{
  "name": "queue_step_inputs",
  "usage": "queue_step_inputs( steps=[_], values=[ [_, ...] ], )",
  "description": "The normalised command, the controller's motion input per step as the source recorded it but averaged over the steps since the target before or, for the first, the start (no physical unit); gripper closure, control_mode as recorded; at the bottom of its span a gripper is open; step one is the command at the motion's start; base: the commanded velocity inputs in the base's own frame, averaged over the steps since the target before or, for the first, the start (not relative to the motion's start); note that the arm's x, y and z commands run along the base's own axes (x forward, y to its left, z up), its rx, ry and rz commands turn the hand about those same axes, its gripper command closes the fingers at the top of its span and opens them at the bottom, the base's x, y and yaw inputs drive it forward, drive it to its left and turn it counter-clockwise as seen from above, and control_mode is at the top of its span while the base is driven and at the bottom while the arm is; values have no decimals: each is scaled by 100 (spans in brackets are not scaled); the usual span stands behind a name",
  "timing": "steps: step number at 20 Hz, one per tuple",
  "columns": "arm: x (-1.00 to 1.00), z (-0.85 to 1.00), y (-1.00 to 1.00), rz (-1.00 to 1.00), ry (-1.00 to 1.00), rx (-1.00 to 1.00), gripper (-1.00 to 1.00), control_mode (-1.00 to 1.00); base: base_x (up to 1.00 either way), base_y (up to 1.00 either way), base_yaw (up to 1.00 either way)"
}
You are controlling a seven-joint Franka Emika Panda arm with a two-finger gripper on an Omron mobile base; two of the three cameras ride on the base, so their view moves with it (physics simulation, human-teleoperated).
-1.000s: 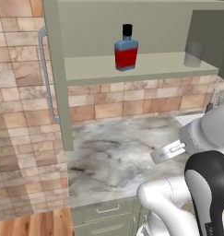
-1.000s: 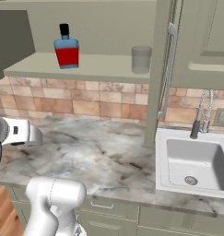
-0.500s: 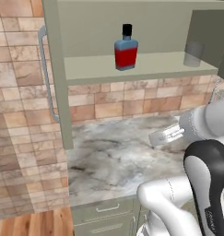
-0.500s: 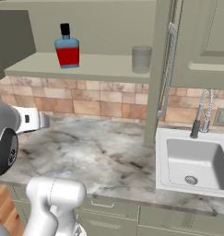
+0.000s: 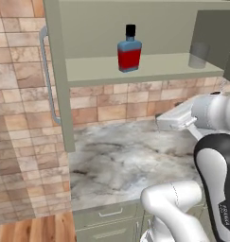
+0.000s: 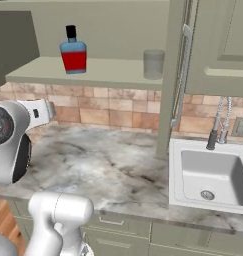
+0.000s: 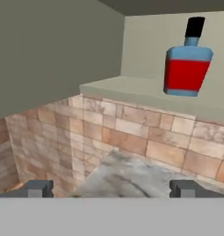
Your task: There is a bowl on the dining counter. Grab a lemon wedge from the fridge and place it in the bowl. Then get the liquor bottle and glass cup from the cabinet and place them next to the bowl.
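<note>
Hand view: liquor bottle point(image 7: 187, 60) upright (claw point(image 7: 111, 189) open).

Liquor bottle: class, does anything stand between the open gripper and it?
Nothing visible does. The liquor bottle stands alone on the open cabinet shelf, above the gripper; the glass cup stands well aside.
</note>
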Motion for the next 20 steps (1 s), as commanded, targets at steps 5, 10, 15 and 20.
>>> queue_step_inputs(
  steps=[5,10,15,20],
  values=[
    [17,80,16,-1,-16,9,-100,-100,0,0,0],
    [20,78,26,-13,-13,3,-100,-100,0,0,0],
    [52,42,2,-19,-3,0,-100,-100,0,0,0],
    [35,14,0,-10,-2,1,-100,-100,0,0,0]
  ],
)
